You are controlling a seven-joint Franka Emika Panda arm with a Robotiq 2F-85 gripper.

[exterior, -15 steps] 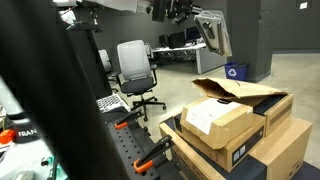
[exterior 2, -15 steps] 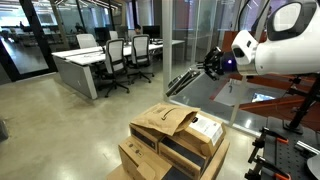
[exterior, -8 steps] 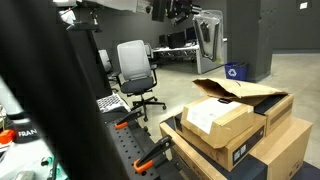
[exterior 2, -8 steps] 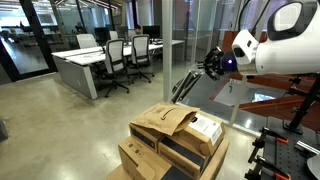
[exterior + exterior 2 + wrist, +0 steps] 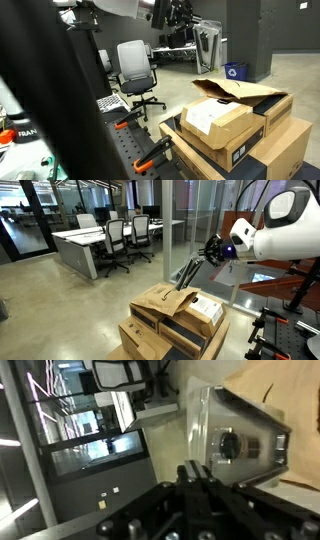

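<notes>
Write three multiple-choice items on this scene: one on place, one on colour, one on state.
1. Where is the grey device? A on the floor; B held in the air; C on a desk.
2. What colour is the bin? A blue; B red; C yellow.
3. How is the gripper? A wide open; B shut on the grey device; C shut on nothing.
Answers: B, it hangs from the gripper, clear of the boxes; A, blue with a white mark; B, it clamps the device's edge.
</notes>
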